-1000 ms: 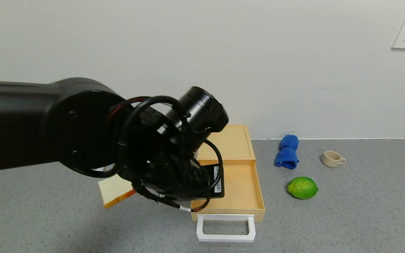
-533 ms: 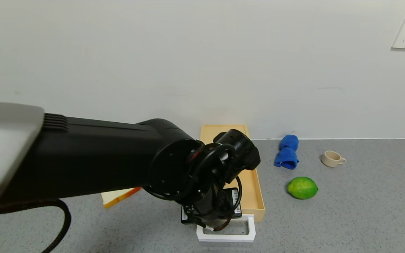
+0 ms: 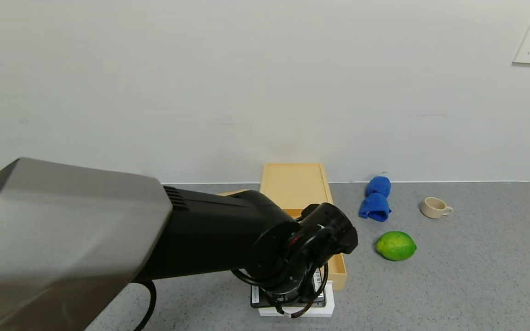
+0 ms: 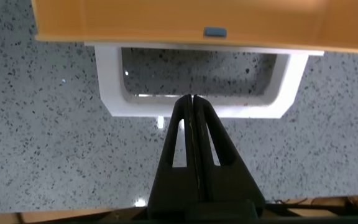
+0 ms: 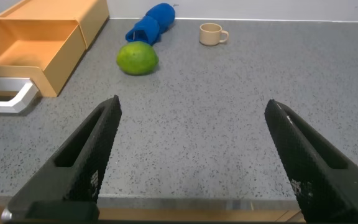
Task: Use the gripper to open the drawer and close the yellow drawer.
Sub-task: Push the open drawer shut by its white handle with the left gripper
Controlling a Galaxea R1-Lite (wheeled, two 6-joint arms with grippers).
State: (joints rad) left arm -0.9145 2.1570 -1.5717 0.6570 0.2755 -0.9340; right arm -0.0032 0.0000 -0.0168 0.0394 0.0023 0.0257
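Left gripper (image 4: 192, 99) sits pinched together right at the outer bar of the white handle (image 4: 194, 112), the drawer (image 3: 336, 271) front just beyond. Lime (image 3: 395, 245) lies near the drawer's right side; bare countertop (image 5: 229, 124) stretches before the right gripper (image 5: 194, 155), spread wide.

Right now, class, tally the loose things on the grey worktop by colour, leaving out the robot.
Yellow-tan: 1, the drawer
Blue: 1, the cloth
Green: 1, the lime
Beige: 1, the cup
White: 1, the bread slice, hidden by the arm
Tan: 1, something mostly hidden behind the arm
Total: at least 6
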